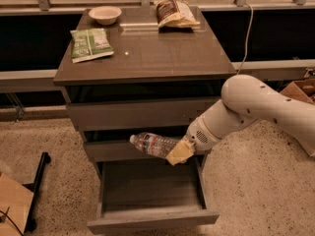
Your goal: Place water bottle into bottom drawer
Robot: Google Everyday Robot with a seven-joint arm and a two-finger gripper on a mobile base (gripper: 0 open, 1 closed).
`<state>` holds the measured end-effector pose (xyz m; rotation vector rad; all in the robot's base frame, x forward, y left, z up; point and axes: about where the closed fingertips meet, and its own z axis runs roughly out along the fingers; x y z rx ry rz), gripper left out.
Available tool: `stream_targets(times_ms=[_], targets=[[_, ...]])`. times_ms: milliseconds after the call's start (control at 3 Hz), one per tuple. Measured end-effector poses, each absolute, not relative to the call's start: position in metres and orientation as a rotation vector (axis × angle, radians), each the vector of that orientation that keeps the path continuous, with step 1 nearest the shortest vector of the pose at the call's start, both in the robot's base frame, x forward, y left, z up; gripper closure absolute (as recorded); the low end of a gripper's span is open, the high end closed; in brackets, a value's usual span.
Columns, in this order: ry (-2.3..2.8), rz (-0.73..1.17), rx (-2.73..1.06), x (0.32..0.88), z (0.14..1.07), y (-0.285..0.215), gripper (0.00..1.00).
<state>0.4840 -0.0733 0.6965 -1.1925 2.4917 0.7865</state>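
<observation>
The water bottle [153,144], clear and crinkled with a white cap pointing left, is held level in front of the middle drawer front, above the open bottom drawer [152,220]. My gripper [178,151], with tan pads, is shut on the bottle's base end and reaches in from the right on a white arm [256,109]. The bottom drawer is pulled out and its tray looks bare inside.
The cabinet top [147,50] holds a green snack bag [90,43], a small bowl [105,14] and a brown snack bag [174,14]. A cardboard box [300,88] is at the right, a dark stand [37,181] on the floor at the left.
</observation>
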Motion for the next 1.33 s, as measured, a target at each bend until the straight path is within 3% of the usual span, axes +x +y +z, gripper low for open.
stream_targets(times_ms=[1000,1333], targets=[[2.595,0.873,-1.167,0.507,0.550,-0.062,1.00],[2.593,0.873,-1.168,0.506,0.550,-0.062,1.00]])
